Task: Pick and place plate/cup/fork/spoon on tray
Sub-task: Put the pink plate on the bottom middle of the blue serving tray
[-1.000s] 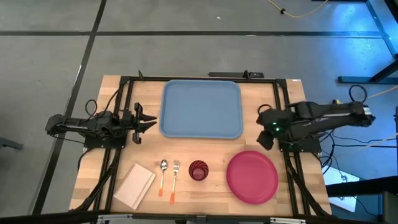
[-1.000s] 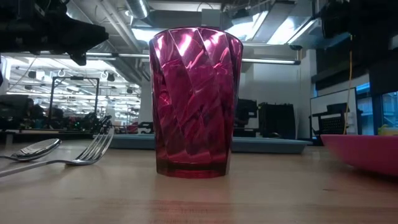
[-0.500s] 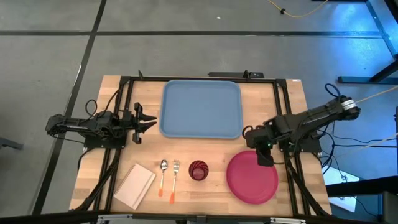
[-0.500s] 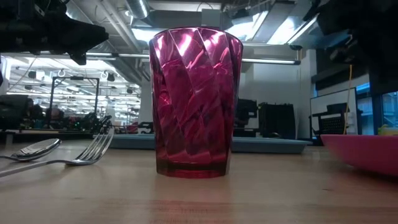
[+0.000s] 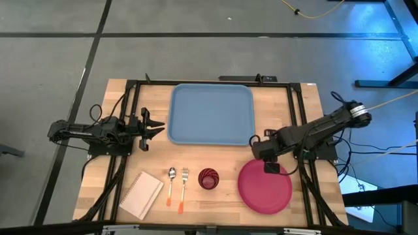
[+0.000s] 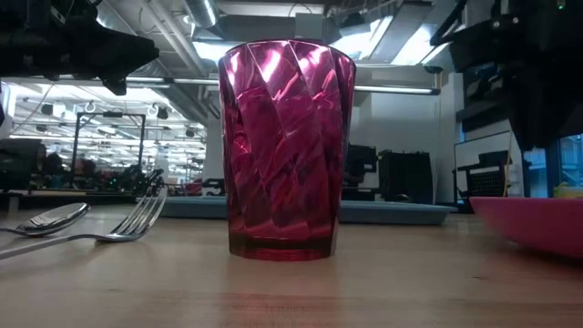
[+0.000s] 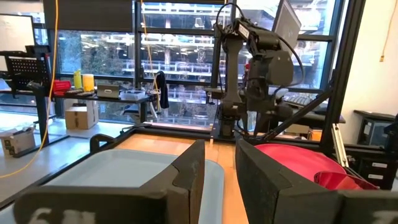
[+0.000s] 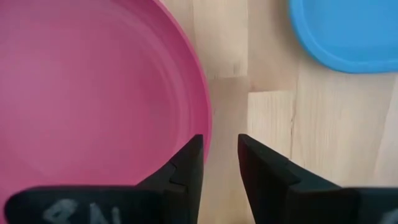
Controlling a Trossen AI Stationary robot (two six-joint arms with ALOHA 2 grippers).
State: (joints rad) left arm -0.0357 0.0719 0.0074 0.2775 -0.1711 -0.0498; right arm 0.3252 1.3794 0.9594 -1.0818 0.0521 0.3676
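The pink-red plate [image 5: 264, 188] lies flat at the table's near right. My right gripper [image 5: 260, 155] hangs over its far rim [image 8: 205, 118], fingers pointing down and a little apart, one over the rim and one over bare wood, touching nothing. The maroon cup [image 5: 208, 178] stands upright left of the plate and fills the low view [image 6: 284, 150]. The spoon [image 5: 171, 179] and fork [image 5: 183, 185] lie side by side left of the cup. The light blue tray [image 5: 211, 114] lies at the far middle. My left gripper [image 5: 158, 128] waits left of the tray, slightly open and empty.
A white notebook [image 5: 141, 194] lies at the near left corner. Black frame rails [image 5: 130, 104] run along the table's left, right and far sides. Bare wood [image 8: 273, 118] shows between the plate and the tray's near right corner [image 8: 348, 37].
My right gripper has reached out from the table's right side toward the left and near edges and has come over the plate's far rim, tipping to point down at the table. The plate, cup, fork and spoon have stayed where they were.
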